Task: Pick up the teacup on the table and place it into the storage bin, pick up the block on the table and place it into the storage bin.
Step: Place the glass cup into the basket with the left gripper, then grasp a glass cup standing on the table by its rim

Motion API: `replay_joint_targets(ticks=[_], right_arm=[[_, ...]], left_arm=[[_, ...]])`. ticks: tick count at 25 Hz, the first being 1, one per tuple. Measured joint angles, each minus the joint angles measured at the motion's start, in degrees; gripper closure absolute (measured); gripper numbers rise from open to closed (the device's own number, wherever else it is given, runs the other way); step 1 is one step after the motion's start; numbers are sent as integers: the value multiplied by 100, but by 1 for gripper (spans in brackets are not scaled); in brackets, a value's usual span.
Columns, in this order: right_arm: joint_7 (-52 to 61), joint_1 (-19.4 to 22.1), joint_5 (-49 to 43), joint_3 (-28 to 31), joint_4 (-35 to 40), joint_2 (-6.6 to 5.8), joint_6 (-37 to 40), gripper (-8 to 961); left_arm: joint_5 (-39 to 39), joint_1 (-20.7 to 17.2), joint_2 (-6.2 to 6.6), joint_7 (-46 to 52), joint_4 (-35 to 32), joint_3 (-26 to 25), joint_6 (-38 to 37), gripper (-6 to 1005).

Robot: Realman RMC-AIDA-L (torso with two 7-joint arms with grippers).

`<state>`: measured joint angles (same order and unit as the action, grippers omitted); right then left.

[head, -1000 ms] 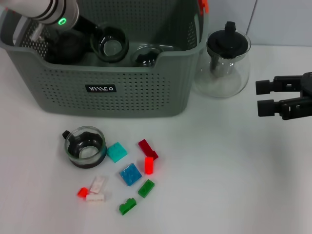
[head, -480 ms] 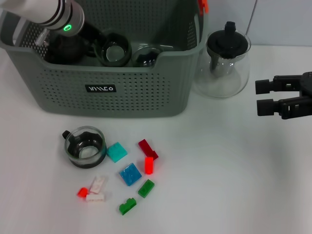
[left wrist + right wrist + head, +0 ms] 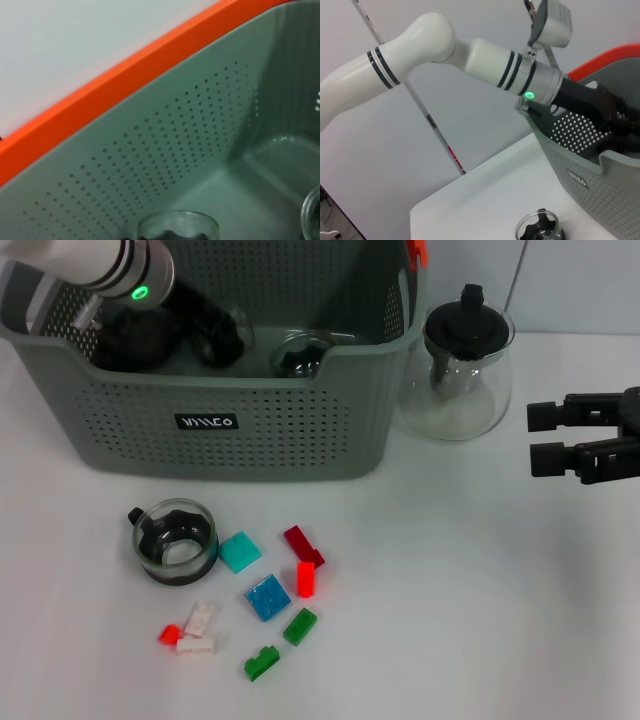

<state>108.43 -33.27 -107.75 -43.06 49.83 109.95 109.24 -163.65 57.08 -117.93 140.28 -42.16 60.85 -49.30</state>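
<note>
While the left gripper [image 3: 205, 325] reaches inside the storage bin [image 3: 250, 430], its grip cannot be told. The right gripper [image 3: 548, 443] hovers right of the bin, parted and empty.

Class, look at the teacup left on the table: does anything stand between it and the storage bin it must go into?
Nothing visible does. The teacup stands alone on the table just before the storage bin's front wall, and the blocks lie to its other side. It must only be lifted over that wall.
</note>
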Motion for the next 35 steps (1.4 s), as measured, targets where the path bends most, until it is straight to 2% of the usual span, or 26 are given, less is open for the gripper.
replay_joint_targets(ticks=[5,8,13,15,18,23,26,29,34,35], right_arm=[[-20,28,0,13,0,-8,2,7],[-46,37,0,41,0,-14,7,7],[-132,40,0,137,1,-17,47,7],[-172,46,0,149,1,-17,58,7],[-207,60,0,149,0,-17,58,7],[-236,97,7,157,0,-4,70,7],[-241,118,25,158,0,3,75,7],[-242,126,38,158,0,17,76,7],[-246,128,15,157,-45,63,76,7],[-248,127,15,158,-65,65,76,7]], left_arm=[[5,-186,-51,42,-660,-55,-122,611],[46,-390,-114,246,-1469,-66,-332,494],[363,-705,-176,573,-2618,-210,-770,493],[909,-868,-190,433,-3024,-446,-1100,484],[2243,-1133,-143,-163,-3393,-962,-1868,471],[5094,-1732,-7,-1980,-3454,-1951,-3972,449],[5988,-2153,-13,-2700,-3512,-2130,-4808,436],[6214,-2541,-110,-2928,-3743,-2156,-5194,423],[5945,-3140,-296,-3503,-4223,-1991,-5802,401],[5945,-3140,-296,-3503,-4223,-1991,-5802,396]])
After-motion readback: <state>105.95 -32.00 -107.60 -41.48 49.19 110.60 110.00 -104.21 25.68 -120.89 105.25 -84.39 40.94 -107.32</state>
